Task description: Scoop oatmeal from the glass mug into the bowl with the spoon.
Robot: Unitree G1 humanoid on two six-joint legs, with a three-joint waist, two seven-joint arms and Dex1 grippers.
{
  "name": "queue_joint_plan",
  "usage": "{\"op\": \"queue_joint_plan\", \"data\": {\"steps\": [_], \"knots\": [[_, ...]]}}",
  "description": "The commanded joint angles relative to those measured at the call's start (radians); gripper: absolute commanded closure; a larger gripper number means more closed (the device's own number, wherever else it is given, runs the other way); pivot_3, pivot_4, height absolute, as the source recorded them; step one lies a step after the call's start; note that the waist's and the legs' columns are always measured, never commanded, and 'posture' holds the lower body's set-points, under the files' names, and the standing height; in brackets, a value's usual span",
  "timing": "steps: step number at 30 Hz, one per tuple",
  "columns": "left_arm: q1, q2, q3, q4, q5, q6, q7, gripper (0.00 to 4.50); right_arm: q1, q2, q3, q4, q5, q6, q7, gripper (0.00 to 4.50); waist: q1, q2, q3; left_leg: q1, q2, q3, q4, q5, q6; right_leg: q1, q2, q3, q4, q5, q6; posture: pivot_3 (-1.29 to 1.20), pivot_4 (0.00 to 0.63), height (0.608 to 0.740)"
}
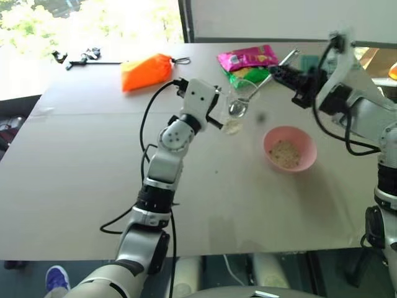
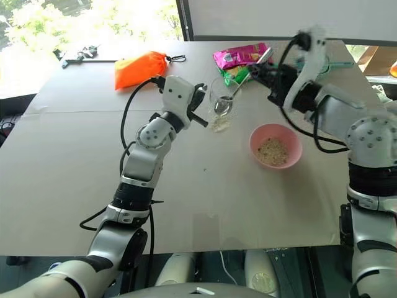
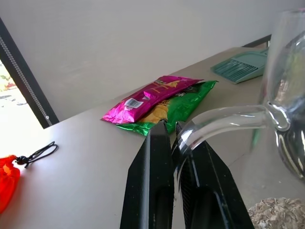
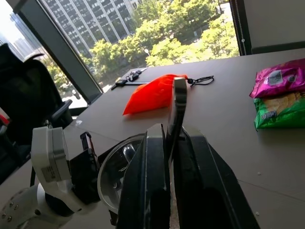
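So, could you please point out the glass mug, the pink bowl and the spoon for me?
glass mug [image 2: 218, 98], right eye view, on its clear side wall.
pink bowl [image 2: 293, 144], right eye view, on its right rim.
spoon [image 2: 223, 105], right eye view, on its oval scoop inside the mug.

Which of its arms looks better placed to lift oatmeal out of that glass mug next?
The right one, probably. The right gripper holds the spoon, whose tip is already inside the glass mug. The left gripper is busy pinching the mug's handle, steadying it beside the pink bowl.
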Motion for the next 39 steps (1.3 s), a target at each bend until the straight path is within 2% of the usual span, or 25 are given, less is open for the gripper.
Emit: {"op": "queue_joint_plan", "data": {"steps": [1,2,3,4,5,6,7,9,11,14,16,20,23,25,30,31,34,39], "knots": [[0.012,-0.015,0.039,-0.066,-0.034,-0.007,0.029,4.5,-0.04,0.024,0.018,-0.049,-0.083,-0.022,0.074,2.52,0.001,0.0,0.0,0.0,0.0,0.0,0.0,0.0,0.0,0.0,0.0,0.0,0.0,0.0,0.0,0.0,0.15,0.74],[0.023,-0.023,0.053,-0.075,-0.048,0.002,0.041,4.5,-0.041,0.032,0.017,-0.054,-0.101,-0.027,0.086,2.12,0.001,0.0,0.0,0.0,0.0,0.0,0.0,0.0,0.0,0.0,0.0,0.0,0.0,0.0,0.0,0.0,0.15,0.74],[0.035,-0.03,0.07,-0.084,-0.061,0.008,0.052,4.5,-0.04,0.034,0.011,-0.062,-0.113,-0.03,0.098,1.92,0.002,0.0,0.0,0.0,0.0,0.0,0.0,0.0,0.0,0.0,0.0,0.0,0.0,0.0,0.0,0.0,0.15,0.74],[0.049,-0.032,0.089,-0.1,-0.073,0.015,0.064,4.5,-0.034,0.027,-0.007,-0.081,-0.12,-0.035,0.117,1.35,0.002,0.0,0.0,0.0,0.0,0.0,0.0,0.0,0.0,0.0,0.0,0.0,0.0,0.0,0.0,0.0,0.15,0.74],[0.064,-0.035,0.113,-0.114,-0.088,0.019,0.077,4.5,-0.024,0.017,-0.033,-0.099,-0.121,-0.039,0.133,1.02,0.002,0.0,0.0,-0.001,0.0,0.0,0.0,0.0,0.0,0.0,0.0,0.0,-0.001,0.0,0.0,0.0,0.15,0.74],[0.08,-0.037,0.146,-0.127,-0.109,0.022,0.093,4.5,-0.005,-0.005,-0.061,-0.122,-0.133,-0.055,0.16,0.42,0.003,0.0,0.0,-0.001,0.0,-0.001,0.0,0.0,0.0,0.0,0.0,0.0,-0.001,0.0,0.0,0.0,0.15,0.74],[0.095,-0.029,0.173,-0.136,-0.119,0.022,0.104,4.5,0.019,-0.032,-0.093,-0.143,-0.145,-0.07,0.191,0.04,0.007,0.0,0.0,-0.001,0.0,-0.001,0.0,0.0,0.0,0.0,0.0,-0.001,-0.001,0.0,0.0,0.0,0.15,0.74],[0.115,-0.011,0.209,-0.143,-0.136,0.006,0.111,4.5,0.064,-0.072,-0.142,-0.17,-0.158,-0.089,0.235,0.04,0.01,0.0,0.0,-0.001,0.0,-0.002,0.0,0.0,0.0,0.0,0.0,-0.002,-0.001,0.0,0.0,0.0,0.15,0.74],[0.139,0.023,0.266,-0.113,-0.156,-0.024,0.112,4.5,0.175,-0.11,-0.239,-0.199,-0.174,-0.154,0.335,0.04,0.013,0.0,0.0,-0.001,0.0,-0.001,0.0,0.0,0.0,0.0,0.0,-0.002,-0.001,0.0,0.0,0.0,0.15,0.74],[0.157,0.065,0.322,-0.014,-0.174,-0.104,0.098,4.5,0.355,-0.167,-0.34,-0.223,-0.275,-0.242,0.408,0.04,0.023,-0.001,0.0,0.0,0.0,-0.001,0.0,0.0,0.0,0.001,0.0,-0.002,-0.001,0.0,0.0,0.0,0.15,0.74],[0.156,0.083,0.341,0.074,-0.178,-0.169,0.097,4.5,0.464,-0.194,-0.352,-0.228,-0.38,-0.324,0.455,0.04,0.029,-0.001,0.0,0.0,0.0,-0.001,0.0,0.0,0.0,0.001,0.0,-0.001,-0.001,0.0,0.0,0.0,0.15,0.74],[0.125,0.084,0.349,0.24,-0.197,-0.265,0.072,4.5,0.596,-0.148,-0.32,-0.192,-0.578,-0.481,0.429,0.04,0.025,-0.001,0.0,0.005,0.0,0.002,0.0,0.0,0.0,0.002,-0.001,0.003,0.001,0.0,0.0,0.0,0.15,0.74],[0.109,0.067,0.352,0.328,-0.219,-0.303,0.053,4.5,0.654,-0.091,-0.322,-0.168,-0.625,-0.516,0.409,0.04,0.029,-0.001,-0.001,0.011,0.0,0.001,-0.001,0.0,0.0,0.009,0.0,0.002,0.001,0.0,0.0,0.0,0.15,0.74],[0.107,0.051,0.366,0.354,-0.249,-0.301,0.054,3.68,0.685,-0.077,-0.3,-0.144,-0.678,-0.563,0.429,0.0,0.028,-0.001,-0.001,0.015,0.0,0.002,-0.002,0.0,0.0,0.012,0.0,0.002,-0.001,0.0,0.0,0.0,0.15,0.74],[0.14,0.054,0.373,0.301,-0.266,-0.271,0.088,2.04,0.73,-0.042,-0.288,-0.113,-0.72,-0.619,0.467,0.0,0.022,-0.001,-0.001,0.016,0.001,0.002,-0.002,0.0,0.0,0.013,0.0,0.003,-0.001,0.0,0.0,0.0,0.15,0.74],[0.154,0.058,0.372,0.265,-0.273,-0.254,0.09,1.43,0.737,-0.041,-0.291,-0.106,-0.724,-0.623,0.474,0.0,0.022,-0.001,-0.001,0.017,0.001,0.002,-0.003,0.0,0.0,0.013,0.0,0.003,0.0,0.0,0.0,0.0,0.15,0.74],[0.218,0.07,0.36,0.115,-0.313,-0.17,0.067,0.14,0.755,-0.041,-0.3,-0.097,-0.723,-0.642,0.506,0.0,0.022,-0.001,-0.001,0.017,0.001,0.002,-0.003,0.0,0.0,0.014,0.0,0.003,-0.001,0.0,0.0,0.0,0.15,0.74],[0.429,0.134,0.354,-0.179,-0.389,-0.015,-0.004,0.03,0.8,-0.056,-0.348,-0.105,-0.705,-0.66,0.558,0.0,0.026,0.0,-0.001,0.018,0.001,0.002,-0.003,0.0,0.0,0.014,0.0,0.003,-0.002,0.0,0.0,0.0,0.15,0.74]]}}
